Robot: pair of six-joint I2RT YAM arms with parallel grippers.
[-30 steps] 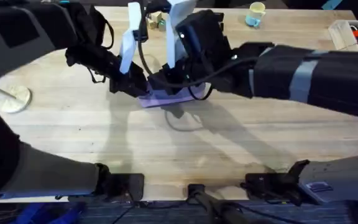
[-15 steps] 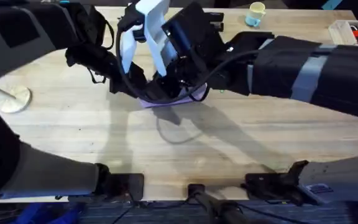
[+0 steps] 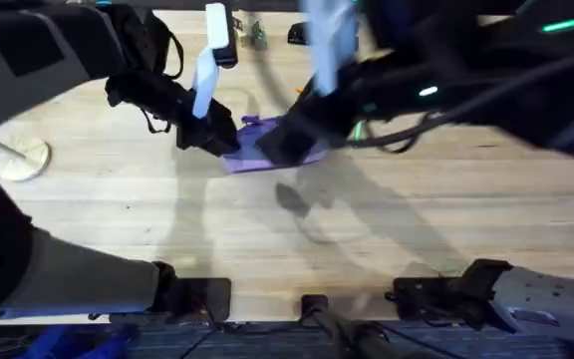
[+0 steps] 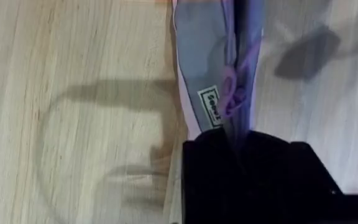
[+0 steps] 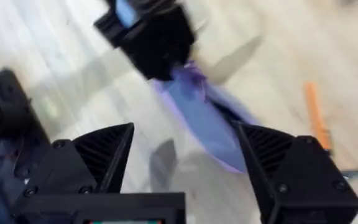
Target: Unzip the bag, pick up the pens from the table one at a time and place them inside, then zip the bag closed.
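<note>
Your right pincer (image 5: 185,165) has lifted off the bag (image 3: 272,150), jaws wide and empty. Left pincer (image 3: 217,138) still clamps its left end mid-counter (image 3: 118,229). Orange pen (image 5: 316,115) awaits beyond.

A pale wooden butcher-block bench (image 3: 118,214) of long glued planks spans the scene, its grain running side to side under bright overhead light. Soft grey shadows (image 3: 297,199) pool across the middle of the boards. A round, cream-coloured disc (image 3: 16,157) lies near the left edge. Dark cables and blue fittings (image 3: 78,344) line the near rim.
</note>
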